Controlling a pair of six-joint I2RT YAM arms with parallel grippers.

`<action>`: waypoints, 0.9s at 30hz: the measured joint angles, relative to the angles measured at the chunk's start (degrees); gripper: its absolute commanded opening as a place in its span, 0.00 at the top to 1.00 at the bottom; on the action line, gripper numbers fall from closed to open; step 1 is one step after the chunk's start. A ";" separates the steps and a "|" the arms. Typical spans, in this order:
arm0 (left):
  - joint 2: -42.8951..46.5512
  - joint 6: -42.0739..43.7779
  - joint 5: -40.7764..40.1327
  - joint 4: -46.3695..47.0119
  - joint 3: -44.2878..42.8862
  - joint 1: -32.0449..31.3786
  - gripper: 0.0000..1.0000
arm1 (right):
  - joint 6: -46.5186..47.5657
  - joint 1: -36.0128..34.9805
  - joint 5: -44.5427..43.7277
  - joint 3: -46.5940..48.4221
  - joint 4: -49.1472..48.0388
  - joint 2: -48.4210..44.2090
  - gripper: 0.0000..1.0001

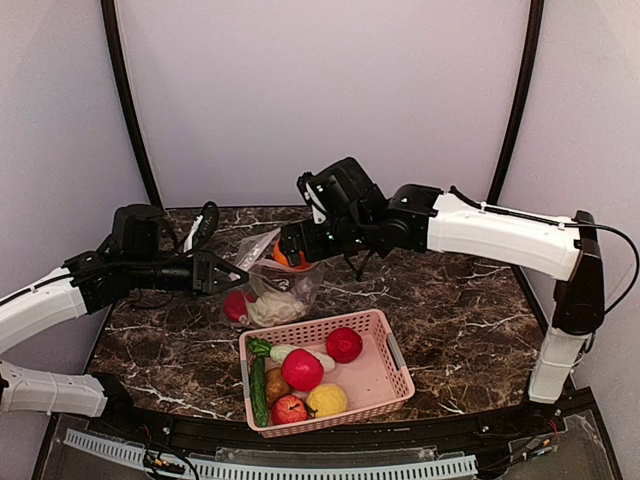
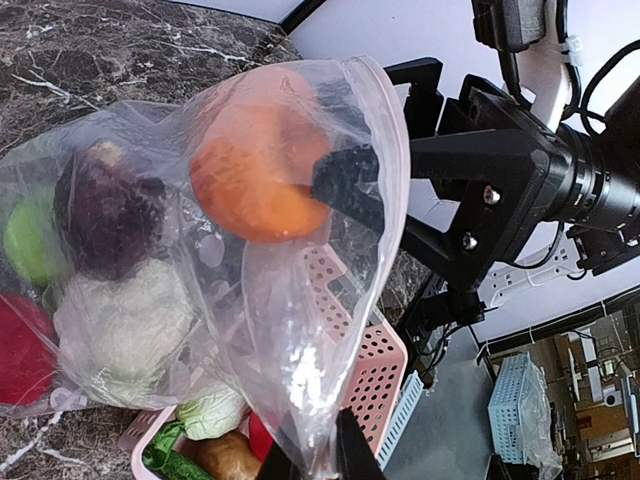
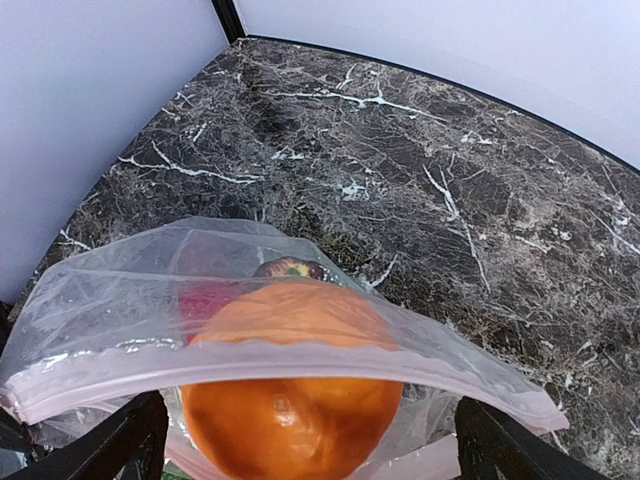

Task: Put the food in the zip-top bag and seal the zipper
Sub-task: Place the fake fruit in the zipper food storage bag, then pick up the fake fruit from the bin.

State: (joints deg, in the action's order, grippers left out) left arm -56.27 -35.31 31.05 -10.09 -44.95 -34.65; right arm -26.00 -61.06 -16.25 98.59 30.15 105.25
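Note:
The clear zip-top bag (image 1: 285,285) stands open on the marble. My left gripper (image 1: 218,272) is shut on its rim; in the left wrist view the film (image 2: 300,330) runs down between the fingers (image 2: 355,455). My right gripper (image 1: 290,252) is open around an orange ball (image 3: 290,420) in the bag's mouth, a finger (image 2: 348,182) against its side. The pinkish zipper (image 3: 300,362) crosses in front of the ball, unsealed. Inside the bag lie a pale cabbage (image 2: 125,320), a green ball (image 2: 35,240), a dark purple fruit (image 2: 105,210) and a red ball (image 2: 20,350).
A pink slatted basket (image 1: 395,355) sits in front of the bag. It holds two red balls (image 1: 344,344), a yellow ball (image 1: 327,399), a red apple (image 1: 289,409), a cucumber (image 1: 259,385) and a potato (image 1: 276,385). White walls enclose the table.

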 measured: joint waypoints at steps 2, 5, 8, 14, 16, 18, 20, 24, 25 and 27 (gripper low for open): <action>0.15 -0.09 -0.02 0.00 0.00 0.00 0.99 | 0.00 0.00 0.26 -0.55 0.04 -1.36 0.02; 0.33 -0.20 -0.04 0.02 0.00 0.00 0.99 | -0.04 0.00 1.27 -1.90 -0.22 -4.13 0.03; 0.48 -0.52 -0.07 0.04 0.00 0.00 0.99 | -0.11 0.00 2.71 -4.07 -0.94 -7.80 0.03; 0.85 -1.27 -0.11 0.17 0.00 0.00 0.99 | -0.46 -0.61 6.21 -11.76 -3.54 -17.77 0.04; 0.90 -1.46 -0.09 0.26 0.00 0.00 0.99 | -0.94 -1.20 6.73 -14.75 -4.35 -20.79 0.04; 0.92 -1.64 -0.09 0.44 0.00 0.00 0.99 | -1.55 -2.21 7.32 -18.08 -4.85 -23.65 0.05; 0.92 -1.68 -0.09 0.63 0.00 0.00 0.99 | -2.32 -3.69 7.69 -21.70 -5.27 -26.08 0.05; 0.92 -1.70 -0.09 0.68 0.00 0.00 0.99 | -5.77 -7.30 8.92 -30.01 -6.49 -29.05 0.07; 0.92 -1.70 -0.07 0.68 0.00 0.00 0.99 | -6.82 -8.31 9.25 -32.11 -6.71 -29.18 0.07; 0.92 -1.70 -0.07 0.68 0.00 0.00 0.99 | -8.81 -9.86 9.84 -35.28 -7.02 -29.07 0.07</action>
State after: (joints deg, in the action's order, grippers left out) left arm -55.35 -37.01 30.98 -9.41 -44.95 -34.65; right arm -34.81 -70.91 -6.42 63.31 23.14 76.18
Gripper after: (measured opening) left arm 0.079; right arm 0.935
